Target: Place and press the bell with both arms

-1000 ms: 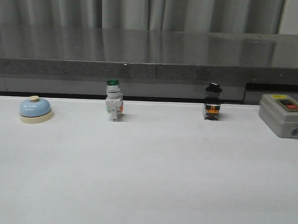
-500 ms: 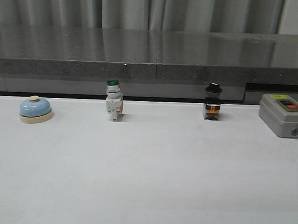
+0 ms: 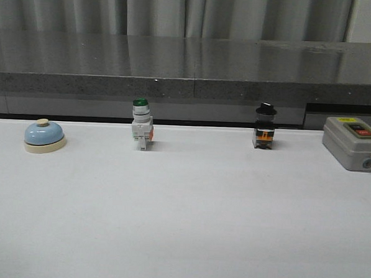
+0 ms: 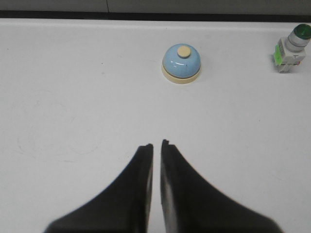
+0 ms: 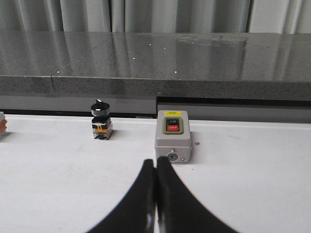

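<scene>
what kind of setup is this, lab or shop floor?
Likely a lab test bench: a plain white table holding a call bell, loose industrial switches and an ON/OFF control box, with a grey curtain behind.

A white pushbutton switch with a green cap (image 3: 141, 125) stands upright near the back edge of the white desk (image 3: 181, 226). Well to its right stands a small black-knobbed selector switch with an orange band (image 3: 264, 127). Farther right, at the desk's edge, sits a grey rectangular box with a red button (image 3: 353, 143). Behind runs a dark grey stone counter (image 3: 189, 67), with grey curtains (image 3: 180, 11) beyond.
</scene>
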`<act>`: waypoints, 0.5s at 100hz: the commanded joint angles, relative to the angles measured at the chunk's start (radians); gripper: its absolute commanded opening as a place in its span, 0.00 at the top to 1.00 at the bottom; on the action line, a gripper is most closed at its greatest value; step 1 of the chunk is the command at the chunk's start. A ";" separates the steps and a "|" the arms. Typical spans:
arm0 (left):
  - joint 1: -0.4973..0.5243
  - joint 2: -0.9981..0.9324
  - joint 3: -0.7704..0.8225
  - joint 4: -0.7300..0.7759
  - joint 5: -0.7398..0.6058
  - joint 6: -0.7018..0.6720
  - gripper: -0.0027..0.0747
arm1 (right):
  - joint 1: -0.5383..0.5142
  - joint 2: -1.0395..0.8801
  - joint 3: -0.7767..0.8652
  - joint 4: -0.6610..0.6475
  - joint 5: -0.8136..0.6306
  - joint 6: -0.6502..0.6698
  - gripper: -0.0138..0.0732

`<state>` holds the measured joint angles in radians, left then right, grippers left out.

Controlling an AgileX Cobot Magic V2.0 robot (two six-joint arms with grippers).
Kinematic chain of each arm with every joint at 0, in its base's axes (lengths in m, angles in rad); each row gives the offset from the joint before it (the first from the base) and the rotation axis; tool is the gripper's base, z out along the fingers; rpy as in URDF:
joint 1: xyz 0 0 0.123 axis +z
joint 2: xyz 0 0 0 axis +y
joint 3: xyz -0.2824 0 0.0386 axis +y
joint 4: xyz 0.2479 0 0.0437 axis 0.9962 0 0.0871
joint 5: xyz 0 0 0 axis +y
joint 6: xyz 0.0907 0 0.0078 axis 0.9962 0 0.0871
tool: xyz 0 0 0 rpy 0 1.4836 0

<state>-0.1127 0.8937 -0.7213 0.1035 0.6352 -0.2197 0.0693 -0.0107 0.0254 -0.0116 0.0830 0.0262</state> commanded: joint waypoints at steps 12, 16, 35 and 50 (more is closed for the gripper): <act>0.003 0.001 -0.035 -0.004 -0.009 -0.005 0.24 | -0.005 -0.016 -0.013 -0.004 -0.083 -0.001 0.91; 0.003 0.001 -0.035 -0.004 -0.012 -0.005 0.10 | -0.005 -0.016 -0.013 -0.004 -0.083 -0.001 0.91; 0.003 0.001 -0.035 -0.004 -0.014 -0.005 0.13 | -0.005 -0.016 -0.013 -0.004 -0.083 -0.001 0.91; 0.003 0.021 -0.040 -0.007 -0.054 -0.005 0.13 | -0.005 -0.016 -0.013 -0.004 -0.083 -0.001 0.91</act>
<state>-0.1127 0.9040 -0.7233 0.1019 0.6623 -0.2197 0.0693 -0.0107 0.0254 -0.0116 0.0830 0.0262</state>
